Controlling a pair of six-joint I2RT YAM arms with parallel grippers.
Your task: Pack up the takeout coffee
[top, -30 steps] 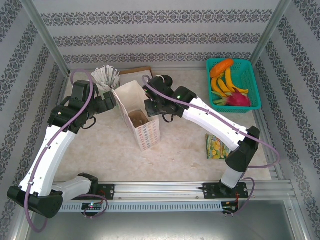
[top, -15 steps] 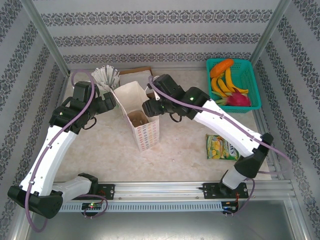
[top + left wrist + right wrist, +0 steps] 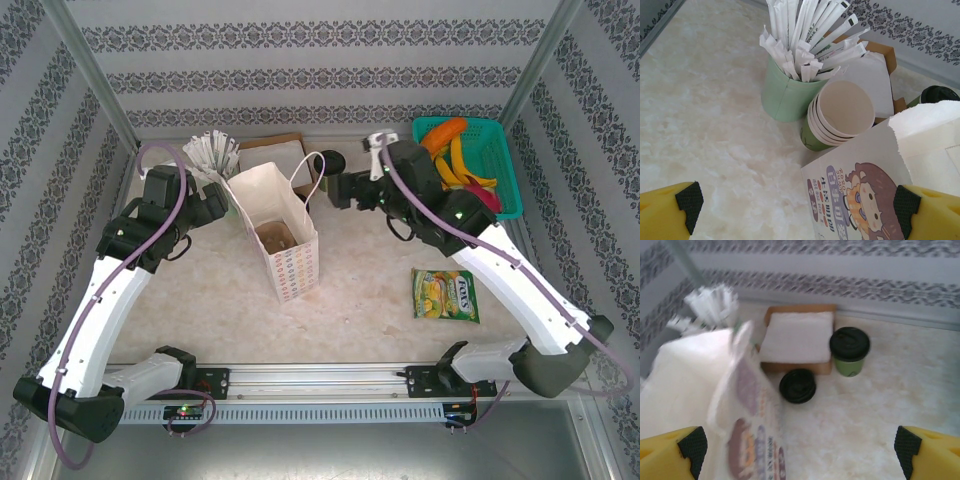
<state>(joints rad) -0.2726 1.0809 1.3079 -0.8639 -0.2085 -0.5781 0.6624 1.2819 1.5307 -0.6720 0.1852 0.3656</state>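
Note:
The takeout coffee [image 3: 849,357], an olive-green cup with a black lid, stands upright to the right of the napkin box; its lid [image 3: 333,163] also shows from above. A second black round lid [image 3: 797,386] lies in front of the box; I cannot tell what is under it. The white paper bag [image 3: 272,225] stands open with something brownish at its bottom. My right gripper [image 3: 343,190] [image 3: 800,445] is open and empty, just right of the bag, short of the cup. My left gripper [image 3: 215,205] [image 3: 797,202] is open at the bag's left side, nothing between its fingers.
A pale green cup of white wrapped sticks [image 3: 785,95] and a stack of cream cups [image 3: 842,112] stand behind the bag. The brown napkin box [image 3: 272,150] is at the back. A teal basket of fruit [image 3: 500,150] sits back right, a snack packet [image 3: 447,295] front right.
My right gripper was shut at the bag's right rim; it has opened and drawn back to the right, away from the bag. The left arm has hardly moved.

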